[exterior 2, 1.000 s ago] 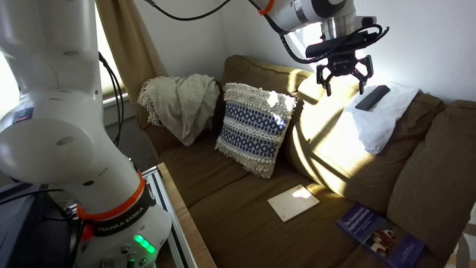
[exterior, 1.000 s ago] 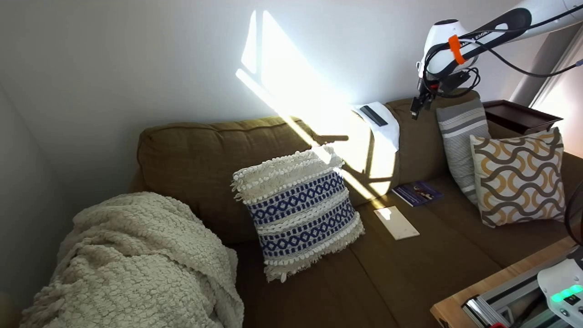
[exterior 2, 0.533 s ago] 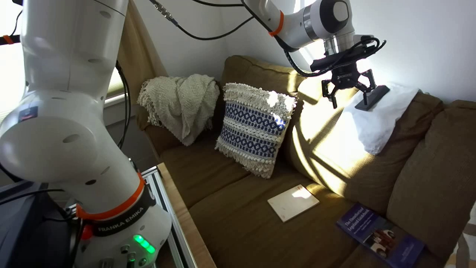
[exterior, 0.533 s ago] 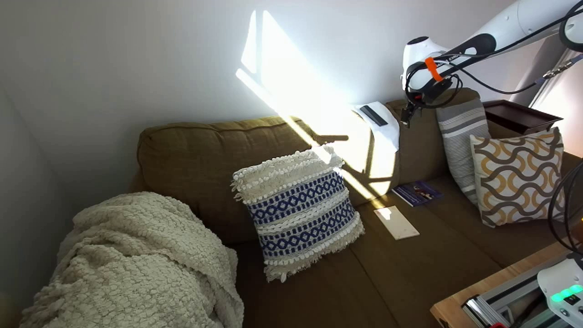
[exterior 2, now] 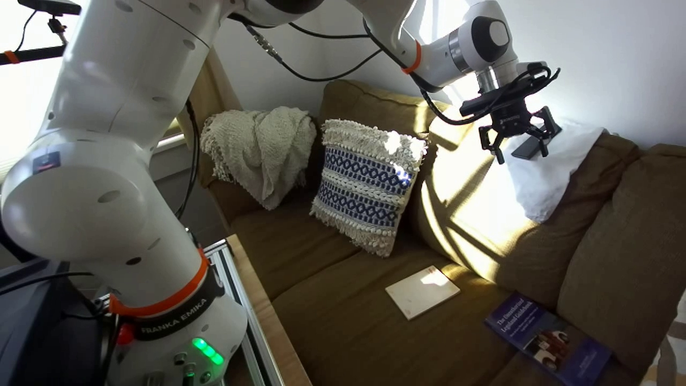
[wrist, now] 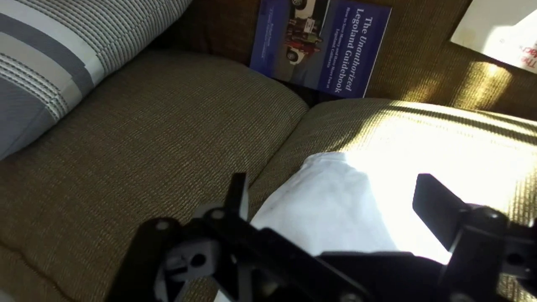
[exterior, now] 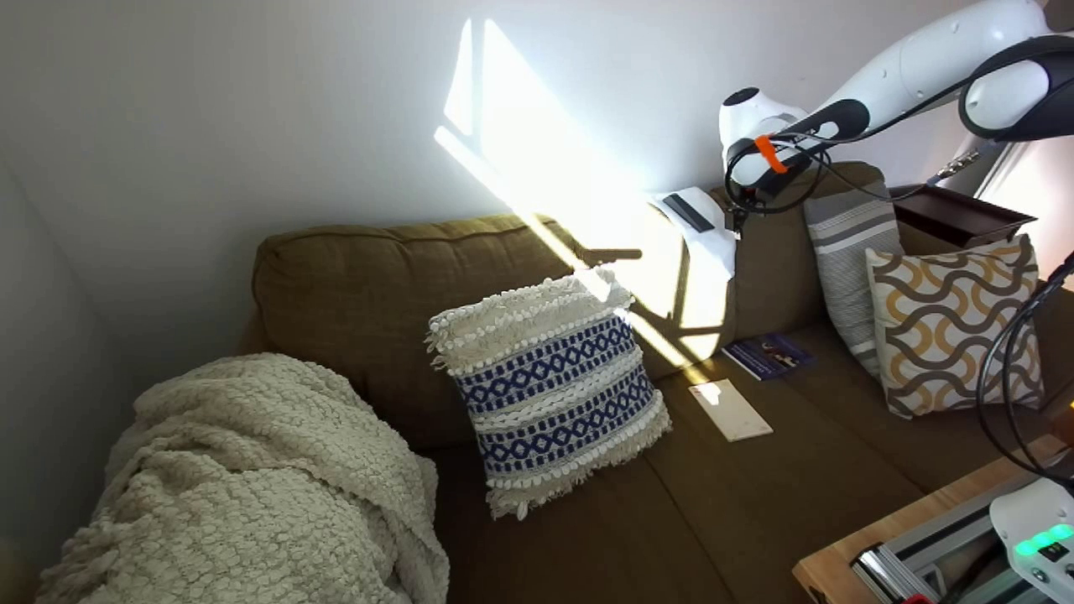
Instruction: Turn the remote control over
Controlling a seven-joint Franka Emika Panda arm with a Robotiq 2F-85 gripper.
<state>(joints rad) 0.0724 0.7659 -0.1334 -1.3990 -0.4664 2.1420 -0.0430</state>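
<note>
Lining up matters most: the end effector (wrist: pixel 333 193), spread wide and empty, should go slowly over the remote control (exterior: pixel 688 212) on the white cloth (exterior 2: pixel 551 177), then pinch its long sides.

Arm (exterior: pixel 931 59) stretching farther beyond the edge of the table (exterior 2: pixel 269 321), pincer (exterior 2: pixel 522 156) lower, hiding more of the remote control (exterior 2: pixel 526 149) in an exterior view

Remote control (exterior: pixel 689 213) lies on cloth (exterior: pixel 711 249) over sofa backrest (exterior 2: pixel 538 254). Cushion (exterior: pixel 554 394): left of cloth. Guidebook (exterior: pixel 768 356): nearer, on seat (exterior: pixel 814 466).
</note>
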